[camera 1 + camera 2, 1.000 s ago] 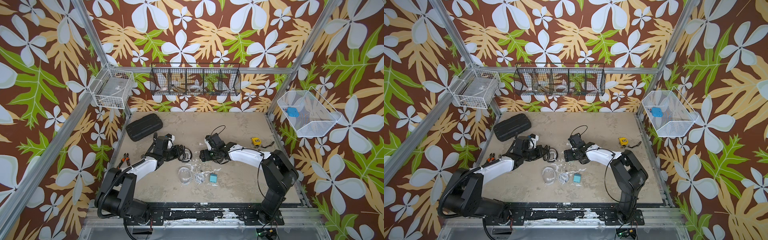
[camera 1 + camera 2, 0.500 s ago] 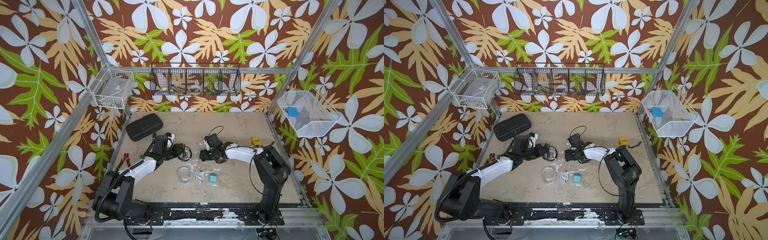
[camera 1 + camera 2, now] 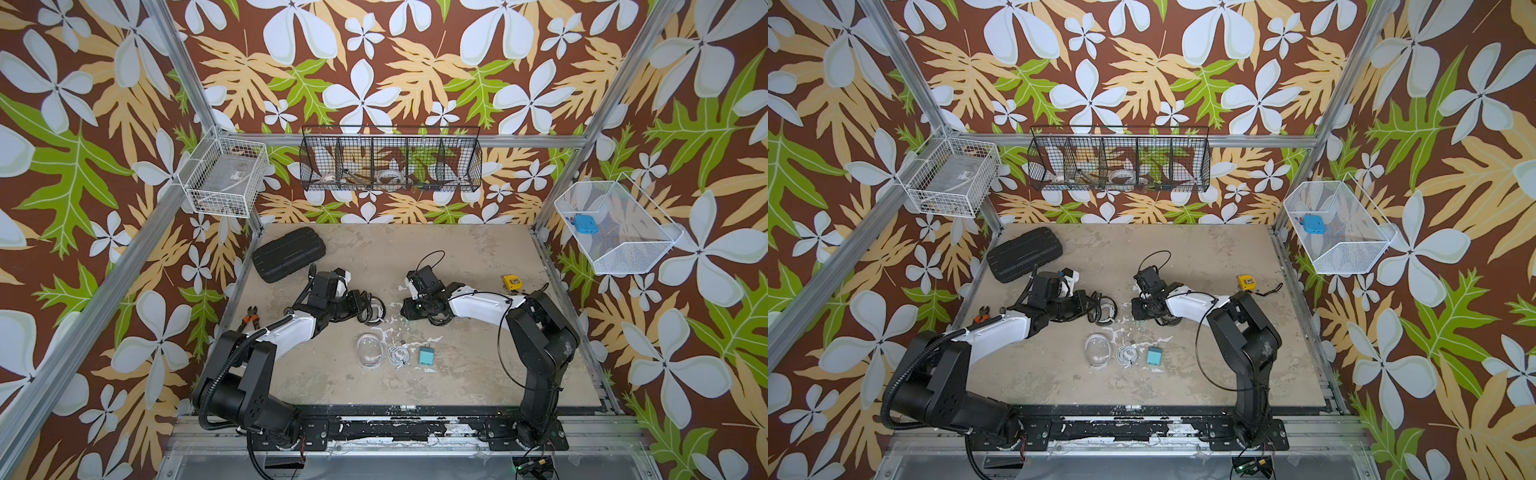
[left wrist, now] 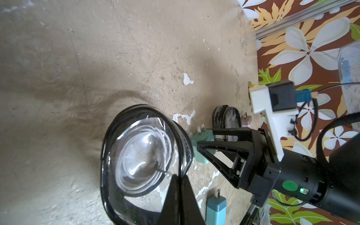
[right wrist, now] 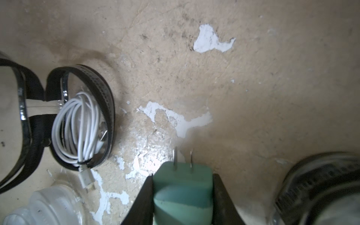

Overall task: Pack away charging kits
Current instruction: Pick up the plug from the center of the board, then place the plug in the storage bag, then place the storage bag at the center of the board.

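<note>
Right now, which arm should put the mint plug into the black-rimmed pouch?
Right. The right pincer grips the mint plug. The left pincer is shut on the black-rimmed pouch at its rim, coiled cable inside, so it probably should just hold.

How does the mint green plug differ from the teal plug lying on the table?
Colour: the mint green plug is pale green, the teal plug bluer. Hold: the right gripper clamps the mint green plug; the teal plug lies free on the table. Neighbours: the mint green plug is near the open black-rimmed pouch, the teal plug beside a loose white cable. Both are small square blocks with metal prongs.
</note>
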`<control>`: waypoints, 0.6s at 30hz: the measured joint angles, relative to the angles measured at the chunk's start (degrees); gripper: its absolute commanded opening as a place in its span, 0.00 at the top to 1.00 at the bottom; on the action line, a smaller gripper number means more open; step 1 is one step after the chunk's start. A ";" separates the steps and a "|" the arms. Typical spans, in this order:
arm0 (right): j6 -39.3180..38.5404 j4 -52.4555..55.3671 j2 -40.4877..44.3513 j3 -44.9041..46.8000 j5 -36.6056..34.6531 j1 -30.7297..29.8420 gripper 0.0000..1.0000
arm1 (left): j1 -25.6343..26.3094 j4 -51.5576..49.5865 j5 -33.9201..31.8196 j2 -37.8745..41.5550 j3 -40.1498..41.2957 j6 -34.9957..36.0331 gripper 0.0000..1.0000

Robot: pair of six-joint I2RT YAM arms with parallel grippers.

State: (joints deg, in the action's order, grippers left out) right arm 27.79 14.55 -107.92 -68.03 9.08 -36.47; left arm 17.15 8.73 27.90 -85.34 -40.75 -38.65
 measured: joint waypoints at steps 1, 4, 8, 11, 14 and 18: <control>0.02 0.13 0.76 -0.20 0.52 0.00 0.77 | 0.00 0.44 0.55 -0.17 0.00 -0.07 1.00; 0.11 -0.22 1.99 -1.46 3.08 0.02 0.76 | 0.00 1.22 1.55 -0.44 0.00 -0.68 1.00; 0.83 -0.90 1.70 -3.78 7.91 -0.37 0.75 | 0.00 2.25 2.97 -1.27 0.00 -1.90 1.00; 1.79 -1.75 -0.35 -6.36 11.26 -1.14 0.74 | 0.00 3.45 4.33 -2.14 0.00 -3.26 1.00; 2.29 -2.58 -2.82 -7.96 14.23 -1.66 0.74 | 0.00 4.74 5.25 -2.62 0.02 -4.63 1.00; 3.50 -3.21 -5.53 -9.14 16.55 -1.70 0.73 | 0.00 6.97 6.49 -2.64 0.59 -6.25 1.00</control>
State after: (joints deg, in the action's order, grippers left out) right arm 31.29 11.33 -113.45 -77.17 25.63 -38.17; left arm 17.15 15.70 34.39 -87.99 -40.16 -44.91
